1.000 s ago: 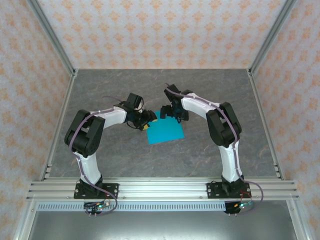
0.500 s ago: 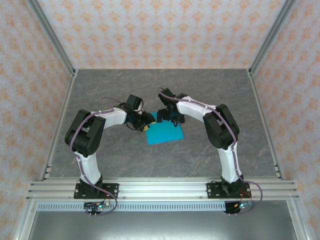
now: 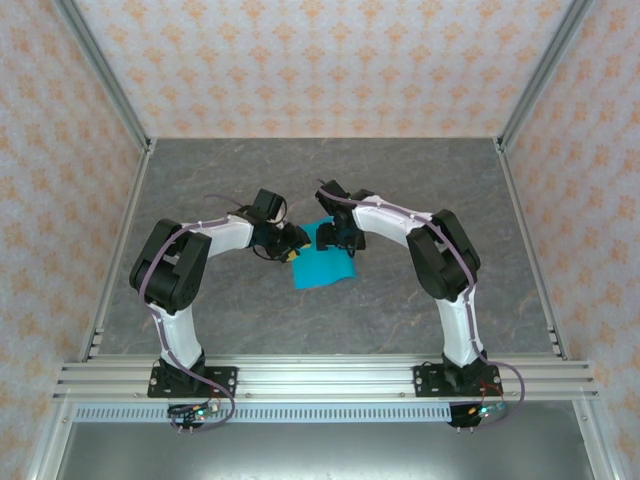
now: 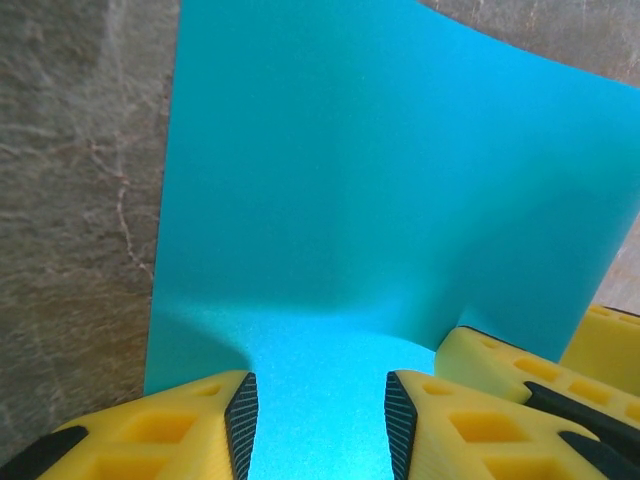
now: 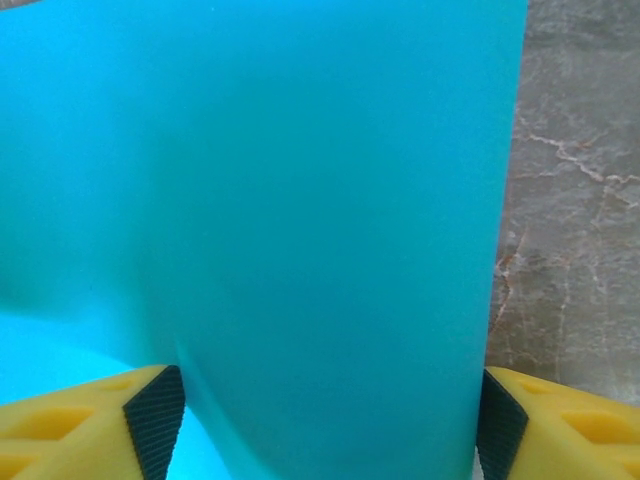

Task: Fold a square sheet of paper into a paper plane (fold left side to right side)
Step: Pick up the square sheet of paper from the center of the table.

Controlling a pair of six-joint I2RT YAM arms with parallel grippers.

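Mid-frame from above, my left gripper (image 4: 320, 410) sits half-open over the square sheet of paper (image 3: 322, 264). My right gripper (image 5: 325, 420) gapes wide, the sheet bowing between its fingers (image 5: 155, 425), nothing clamped.

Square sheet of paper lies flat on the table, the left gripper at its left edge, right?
Not flat: the square sheet of paper bows upward beside the right gripper, as the left wrist view shows. It sits on the table, with the left gripper at its left edge.
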